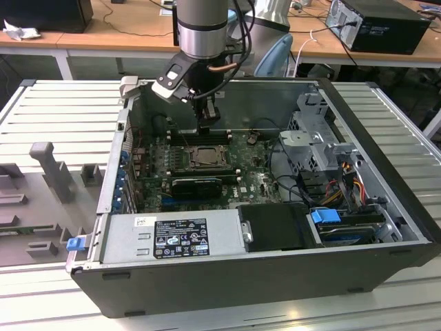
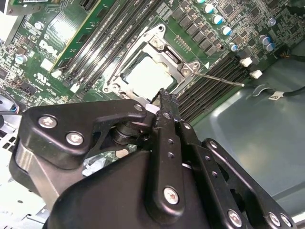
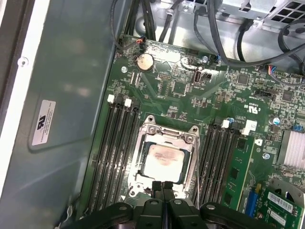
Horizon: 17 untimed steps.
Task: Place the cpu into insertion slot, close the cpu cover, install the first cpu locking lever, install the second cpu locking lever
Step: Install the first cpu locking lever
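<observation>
The cpu (image 3: 163,160) lies seated in the slot (image 3: 142,164), with the cover (image 3: 167,131) down over its edges to hold it. The gripper (image 3: 162,185), fingers pressed together, probably as a narrow pusher, hovers at the cover's edge. One lever (image 2: 221,79) juts out unlatched.

Bright even light; washed-out glare on cpu (image 2: 150,76).

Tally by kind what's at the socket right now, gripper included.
cpu: 1
cpu cover: 1
insertion slot: 1
gripper: 1
locking lever: 2
Total: 6
</observation>
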{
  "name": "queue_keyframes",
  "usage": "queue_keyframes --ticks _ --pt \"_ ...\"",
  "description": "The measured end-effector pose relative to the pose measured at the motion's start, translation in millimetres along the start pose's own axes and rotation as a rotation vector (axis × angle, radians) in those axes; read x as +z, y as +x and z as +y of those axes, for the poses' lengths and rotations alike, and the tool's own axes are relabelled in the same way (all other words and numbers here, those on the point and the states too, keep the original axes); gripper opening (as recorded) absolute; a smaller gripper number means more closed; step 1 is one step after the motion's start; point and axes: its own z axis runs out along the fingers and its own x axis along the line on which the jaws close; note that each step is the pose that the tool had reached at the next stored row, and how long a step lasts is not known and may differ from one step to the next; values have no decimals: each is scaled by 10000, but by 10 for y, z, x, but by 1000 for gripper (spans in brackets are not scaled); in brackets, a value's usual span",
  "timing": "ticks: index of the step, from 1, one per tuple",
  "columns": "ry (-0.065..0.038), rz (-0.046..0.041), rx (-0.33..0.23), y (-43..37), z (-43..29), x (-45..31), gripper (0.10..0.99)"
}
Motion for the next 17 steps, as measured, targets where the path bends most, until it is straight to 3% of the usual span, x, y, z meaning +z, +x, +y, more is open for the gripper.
queue_keyframes --ticks 17 --pt "11 23 -595 0 0 0 106"
